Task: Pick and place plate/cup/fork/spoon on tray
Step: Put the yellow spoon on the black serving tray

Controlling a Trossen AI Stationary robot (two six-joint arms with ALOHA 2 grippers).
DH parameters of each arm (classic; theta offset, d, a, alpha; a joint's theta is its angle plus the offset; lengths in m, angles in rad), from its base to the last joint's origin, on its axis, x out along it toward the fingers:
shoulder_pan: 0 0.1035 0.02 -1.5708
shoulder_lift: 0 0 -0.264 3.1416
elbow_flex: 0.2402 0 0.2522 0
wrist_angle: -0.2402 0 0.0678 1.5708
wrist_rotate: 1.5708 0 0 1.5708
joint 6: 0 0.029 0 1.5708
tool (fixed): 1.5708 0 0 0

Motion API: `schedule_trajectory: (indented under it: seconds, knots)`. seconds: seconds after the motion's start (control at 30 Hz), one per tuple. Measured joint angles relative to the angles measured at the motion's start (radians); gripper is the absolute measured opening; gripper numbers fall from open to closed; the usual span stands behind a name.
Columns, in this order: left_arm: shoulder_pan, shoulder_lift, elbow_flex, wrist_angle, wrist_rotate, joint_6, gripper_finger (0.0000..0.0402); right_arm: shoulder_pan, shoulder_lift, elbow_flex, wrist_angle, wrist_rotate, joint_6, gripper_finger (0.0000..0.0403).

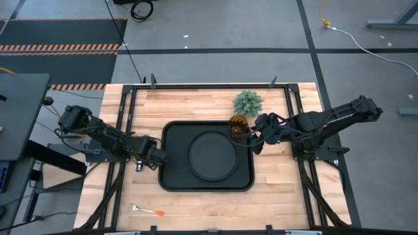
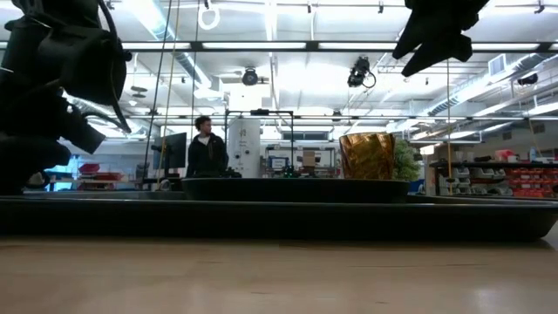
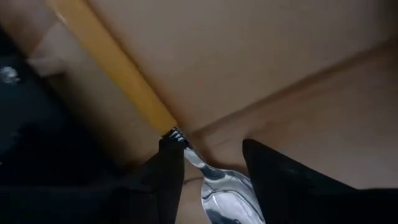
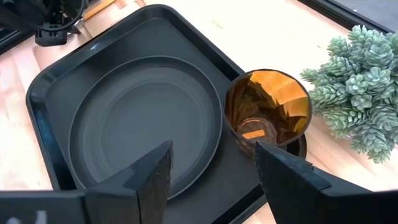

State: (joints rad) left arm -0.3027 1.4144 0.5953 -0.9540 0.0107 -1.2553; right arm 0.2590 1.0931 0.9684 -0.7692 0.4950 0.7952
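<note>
The black tray [image 1: 171,177] lies mid-table, and the round black plate [image 1: 213,155] rests flat inside it. In the tray's far right corner stands the amber cup [image 4: 267,115], upright. My right gripper [image 4: 214,174] hangs open above the tray, just short of the cup, touching nothing. My left gripper [image 1: 147,160] points down over the wood beside the tray's left rim, part open around the spoon [image 3: 227,193]. The orange-handled fork [image 1: 146,210] lies flat on the wood near the front left. My left gripper has the spoon's silver bowl [image 3: 217,186] between its two fingers [image 3: 163,180], which come at it from above, pointing down. The neck [image 3: 189,155] and a yellow handle [image 3: 118,68] stick out past the fingertips. Whether the spoon touches the table, I cannot tell.
A fuzzy green plant ball [image 1: 248,102] sits on the wood behind the cup. Black frame rails run along the table's left and right sides. Bare wood lies in front of the tray. A person [image 2: 207,148] stands far off in the room behind.
</note>
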Motion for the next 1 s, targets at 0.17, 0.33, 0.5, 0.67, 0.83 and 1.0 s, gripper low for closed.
schedule_trajectory:
  seconds: [0.17, 0.33, 0.5, 0.67, 0.83, 1.0]
  knots:
    - [-0.006, -0.024, 0.04, 0.052, 0.033, 0.047, 0.018, 0.002, 0.0, 0.0, 0.0, 0.0, -0.002, 0.0231]
    - [-0.005, -0.068, 0.096, 0.036, -0.04, 0.082, 0.0181, 0.002, 0.0, 0.0, -0.003, 0.0, -0.005, 0.0231]
    - [-0.005, -0.127, 0.107, -0.018, -0.107, 0.023, 0.018, 0.002, 0.0, 0.0, -0.007, -0.002, -0.003, 0.0231]
    - [-0.009, -0.172, 0.108, -0.078, -0.114, -0.021, 0.017, 0.002, 0.0, 0.0, -0.012, -0.042, -0.001, 0.0231]
    - [-0.045, -0.212, 0.108, -0.052, -0.107, -0.017, 0.0158, 0.036, 0.0, 0.0, -0.009, -0.045, -0.007, 0.0227]
    - [-0.104, -0.259, 0.108, 0.018, -0.153, 0.008, 0.0154, 0.119, 0.0, 0.0, 0.089, -0.025, -0.001, 0.0207]
